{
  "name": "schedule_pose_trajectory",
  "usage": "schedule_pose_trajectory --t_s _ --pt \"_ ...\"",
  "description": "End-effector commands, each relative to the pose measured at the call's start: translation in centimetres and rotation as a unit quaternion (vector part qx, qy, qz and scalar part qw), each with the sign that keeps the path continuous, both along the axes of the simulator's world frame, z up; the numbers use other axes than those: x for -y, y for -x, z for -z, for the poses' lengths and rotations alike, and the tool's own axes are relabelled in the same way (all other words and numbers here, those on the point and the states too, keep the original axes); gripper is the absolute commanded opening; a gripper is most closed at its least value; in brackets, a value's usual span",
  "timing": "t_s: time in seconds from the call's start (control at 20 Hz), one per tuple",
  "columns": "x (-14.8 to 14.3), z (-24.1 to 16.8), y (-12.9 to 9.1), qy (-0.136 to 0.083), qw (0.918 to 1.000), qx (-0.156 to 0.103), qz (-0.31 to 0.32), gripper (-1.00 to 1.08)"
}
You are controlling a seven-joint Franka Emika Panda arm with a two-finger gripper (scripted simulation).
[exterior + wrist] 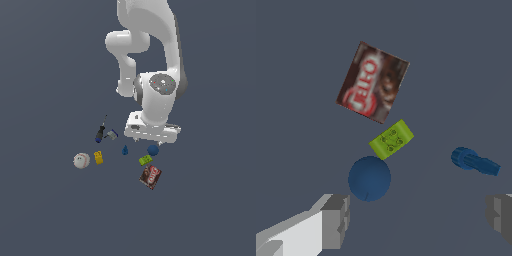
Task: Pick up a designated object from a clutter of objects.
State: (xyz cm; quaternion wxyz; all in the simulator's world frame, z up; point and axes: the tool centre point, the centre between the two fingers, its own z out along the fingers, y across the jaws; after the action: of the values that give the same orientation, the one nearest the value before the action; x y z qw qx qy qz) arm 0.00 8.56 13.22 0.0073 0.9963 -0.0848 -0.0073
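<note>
The dark blue ball (153, 149) lies on the floor among the clutter, right beside the green brick (145, 159). My gripper (152, 137) hangs just above the ball. In the wrist view the gripper (418, 217) is open and empty, with its grey fingertips (336, 220) wide apart. The blue ball (369, 178) lies close to one fingertip, off the middle of the gap and touching the green brick (391, 139). The dark red packet (372, 82) lies beyond the brick. The blue cone (474, 161) lies near the other finger.
In the exterior view, the dark red packet (150, 176) lies just below the brick. The blue cone (125, 149), yellow block (98, 157) and white baseball (81, 160) lie toward the exterior view's left. The black-blue tool (101, 132) lies behind them.
</note>
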Motion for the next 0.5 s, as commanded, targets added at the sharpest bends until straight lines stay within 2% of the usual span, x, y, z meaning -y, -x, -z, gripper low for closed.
schedule_pose_trajectory --t_s 0.0,0.45 --pt "-1.3 1.7 0.4 -0.002 0.9999 0.003 0.01 1.0" --pt "-3.8 4.9 1.4 -0.006 0.9995 0.008 0.029 1.0"
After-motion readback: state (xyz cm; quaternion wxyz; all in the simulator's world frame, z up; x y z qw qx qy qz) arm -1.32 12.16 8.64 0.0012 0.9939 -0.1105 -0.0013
